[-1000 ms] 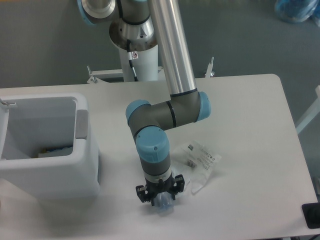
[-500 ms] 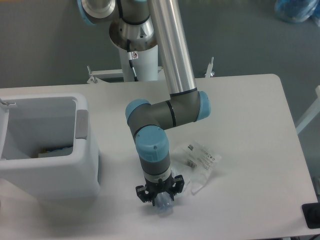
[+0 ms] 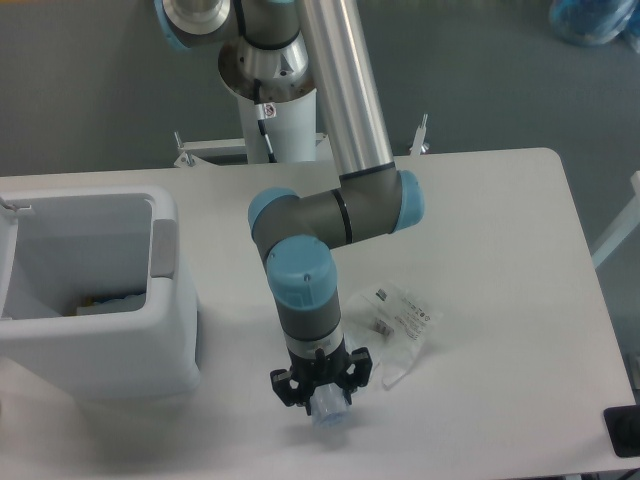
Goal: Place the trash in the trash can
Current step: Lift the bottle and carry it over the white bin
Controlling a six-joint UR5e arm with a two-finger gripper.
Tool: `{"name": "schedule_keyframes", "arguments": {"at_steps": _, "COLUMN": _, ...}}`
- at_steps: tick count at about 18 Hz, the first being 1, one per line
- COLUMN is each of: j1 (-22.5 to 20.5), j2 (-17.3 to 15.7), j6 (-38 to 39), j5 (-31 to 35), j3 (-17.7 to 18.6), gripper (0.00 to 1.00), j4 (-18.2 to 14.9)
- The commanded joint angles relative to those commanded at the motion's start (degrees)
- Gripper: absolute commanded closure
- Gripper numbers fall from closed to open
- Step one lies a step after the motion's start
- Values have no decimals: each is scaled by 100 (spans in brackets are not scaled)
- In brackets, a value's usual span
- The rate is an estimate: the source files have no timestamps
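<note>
Near front edge of the white tabletop [image 3: 500, 220], middle: black two-finger gripper [image 3: 322, 400] pointing down. A pale, bluish clear plastic item [image 3: 327, 411] sits between the fingers, most likely the slim bottle seen end-on; label not visible. The jaws look closed in against it, and it is lifted clear of the tabletop.

Handling judgement: an empty bottle of this kind is light, fairly stiff but crushable, and slick. A grip across the body is sound; too much squeeze may make it pop out sideways.

Just right of the gripper, toward the tabletop's centre: wrinkly transparent plastic bag with small printed labels [image 3: 400, 325], lying flat, apart from the gripper. Judged very light, limp and slippery; best pinched at a raised crease or edge, since a flat patch gives the fingers nothing to bite.

Left edge of the tabletop: white boxy plastic trash can with rounded corners [image 3: 100, 345], grey patch [image 3: 163, 247] on its right wall, open top. Something small and pale lies inside at the bottom; too indistinct to name. The can's left side is cut off by the frame.

Far side: grey-and-blue arm [image 3: 335, 215] rising to its base beyond the back edge.
</note>
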State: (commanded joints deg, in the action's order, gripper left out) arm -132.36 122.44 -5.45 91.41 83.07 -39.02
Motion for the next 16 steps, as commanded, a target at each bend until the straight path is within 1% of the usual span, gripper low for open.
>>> {"name": "schedule_keyframes", "arguments": {"at_steps": 2, "j1": -9, "j2": -202, "j6": -9, "j5": -17, "j3": -255, "gripper": 38, "j4": 0}}
{"name": "schedule_keyframes", "arguments": {"at_steps": 5, "j1": -35, "j2": -544, "j6": 0, "j5": -18, "j3": -502, "gripper": 38, "j4": 9}}
{"name": "schedule_keyframes", "arguments": {"at_steps": 11, "j1": -53, "j2": -1256, "j6": 0, "j5": -26, "j3": -792, "gripper": 38, "j4": 44}}
{"name": "schedule_keyframes", "arguments": {"at_steps": 13, "j1": -18, "j2": -1537, "j6": 52, "j5": -26, "j3": -845, "gripper": 38, "j4": 44}}
{"name": "schedule_keyframes", "arguments": {"at_steps": 16, "j1": 17, "j2": -1828, "j6": 18, "j5": -26, "j3": -854, "gripper": 38, "j4": 53}}
